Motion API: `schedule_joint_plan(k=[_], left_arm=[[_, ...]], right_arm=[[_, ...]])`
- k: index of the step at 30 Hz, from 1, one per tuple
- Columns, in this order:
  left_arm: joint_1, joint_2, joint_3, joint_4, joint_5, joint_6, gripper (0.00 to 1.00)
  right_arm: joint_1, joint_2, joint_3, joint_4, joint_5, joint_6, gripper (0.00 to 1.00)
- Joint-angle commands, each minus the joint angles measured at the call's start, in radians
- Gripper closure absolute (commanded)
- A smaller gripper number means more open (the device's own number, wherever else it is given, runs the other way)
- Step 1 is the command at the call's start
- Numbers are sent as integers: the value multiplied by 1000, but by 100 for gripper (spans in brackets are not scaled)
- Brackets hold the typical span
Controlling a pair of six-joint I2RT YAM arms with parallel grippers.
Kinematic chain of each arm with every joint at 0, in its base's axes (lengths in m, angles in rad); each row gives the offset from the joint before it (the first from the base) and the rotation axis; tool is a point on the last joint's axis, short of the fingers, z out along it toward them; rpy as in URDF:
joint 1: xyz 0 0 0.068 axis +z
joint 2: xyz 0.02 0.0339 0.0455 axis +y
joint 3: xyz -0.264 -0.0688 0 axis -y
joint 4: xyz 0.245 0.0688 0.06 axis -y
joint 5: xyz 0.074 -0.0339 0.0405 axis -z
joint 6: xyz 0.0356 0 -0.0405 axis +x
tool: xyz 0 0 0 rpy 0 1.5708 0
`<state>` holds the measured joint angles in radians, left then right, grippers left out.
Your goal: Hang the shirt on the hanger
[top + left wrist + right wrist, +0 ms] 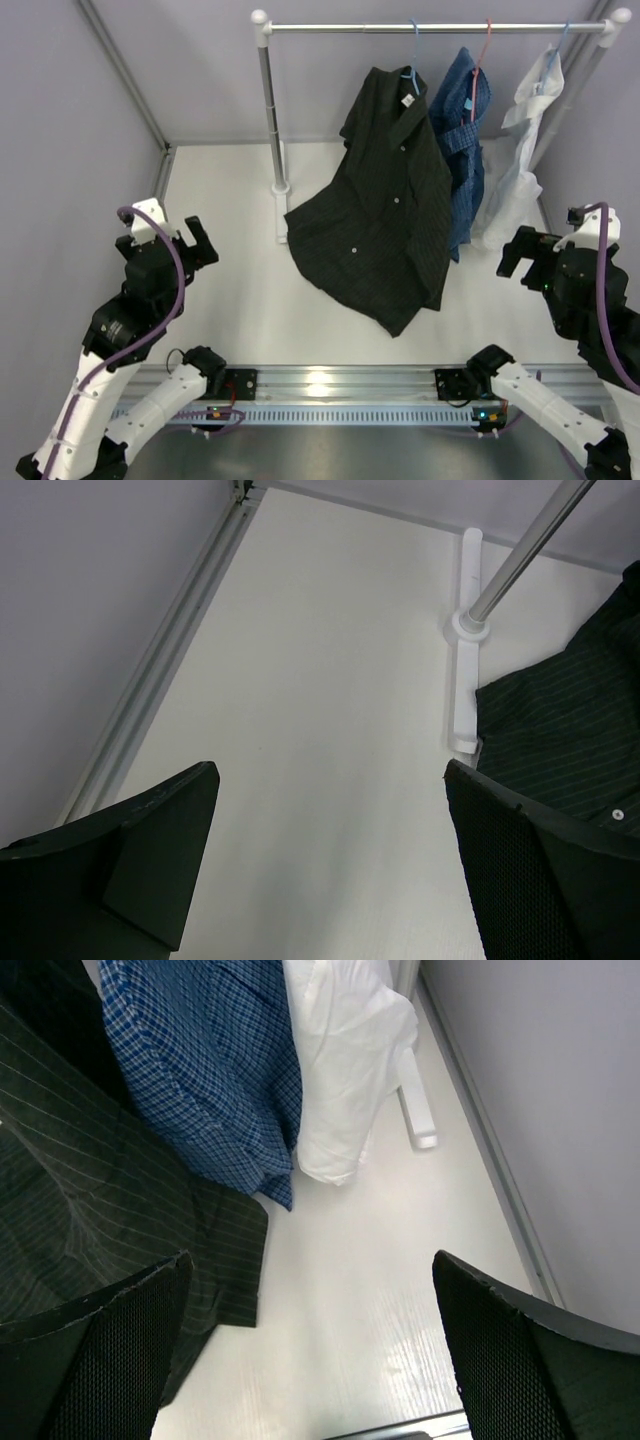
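From above, the shirt (385, 210) hangs on the hanger (412, 45) from the rail (430, 27) at the top middle. It runs long from there down to the middle of the table (230, 310), where its bottom lies. The left gripper (168, 248) is at the left edge and the right gripper (545, 250) at the right edge. Both are apart from the shirt, and the right one looks a bit nearer. Both are wide open and hold nothing.

Left wrist view: the fingers (150, 860) stand far apart at the bottom, with bare table between them. The shirt is at the right edge, by the post (520, 550).

Right wrist view: the fingers (530, 1350) are far apart too. The shirt fills the left side, beside the blue shirt (210, 1070) and the white garment (350, 1070).
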<state>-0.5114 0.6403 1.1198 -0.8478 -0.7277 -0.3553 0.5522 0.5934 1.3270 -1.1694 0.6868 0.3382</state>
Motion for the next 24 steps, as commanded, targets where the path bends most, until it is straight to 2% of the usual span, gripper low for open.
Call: schedule_joint_plan(k=[1, 24], left_arm=[[4, -50, -47, -4, 48, 33, 2], [5, -47, -127, 36, 74, 50, 2]], right_arm=[[-6, -15, -20, -6, 42, -1, 1], [-6, -7, -91, 139, 45, -71, 1]])
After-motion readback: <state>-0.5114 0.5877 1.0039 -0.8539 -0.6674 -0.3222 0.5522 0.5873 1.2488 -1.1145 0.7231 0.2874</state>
